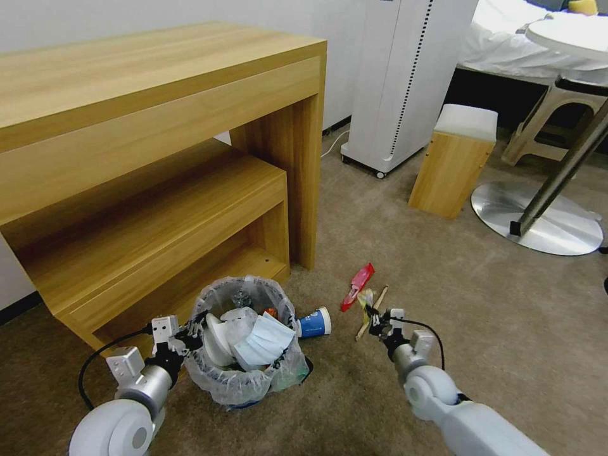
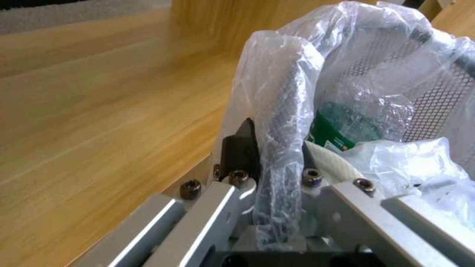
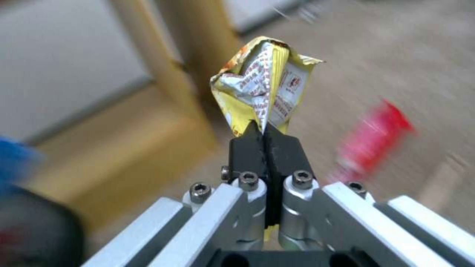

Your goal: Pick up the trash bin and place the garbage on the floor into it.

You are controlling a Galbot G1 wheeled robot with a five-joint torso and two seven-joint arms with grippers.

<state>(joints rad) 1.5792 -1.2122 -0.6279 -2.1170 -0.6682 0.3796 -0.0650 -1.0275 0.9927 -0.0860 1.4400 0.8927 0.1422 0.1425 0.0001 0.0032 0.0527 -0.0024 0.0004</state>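
Left gripper (image 1: 193, 334): clamped on the near-left rim of the trash bin (image 1: 244, 386), one finger inside the liner and one outside, as the left wrist view (image 2: 269, 174) shows plainly.
Trash bin: on the carpet (image 1: 506, 342) just in front of the wooden desk (image 1: 158, 126), near its lower shelf; whether raised off the floor or resting, cannot tell.
Bin contents: heaped to the brim with a white slipper (image 1: 215, 339), a pale blue mask (image 1: 269, 342) and a green-labelled bottle (image 2: 346, 129) pressed against the mesh wall.
Right gripper (image 1: 375, 322): pinched tight on a crumpled yellow packet (image 3: 262, 96), low over the carpet to the right of the bin.
Blue-white cup (image 1: 315, 322): on its side, touching the bin's right flank, outside it.
Red wrapper (image 1: 357, 287): flat on the carpet, just beyond the right gripper.
Wooden stick (image 1: 373, 310): beside the wrapper, partly behind the right gripper.
Step in hand: judged as carrying the yellow packet across to the bin.
Risk, overflow: bin already piled high; packet likely to slide off the mask and land back on the floor.
Risk, liner: thin plastic pinched together with the rim; a pull or tilt could tear it or drag it off.
Risk, tipping: one-sided hold on a loaded bin; lifting could spill the slipper and mask.
Risk, cup: a nudge of the bin could roll it away under the desk.
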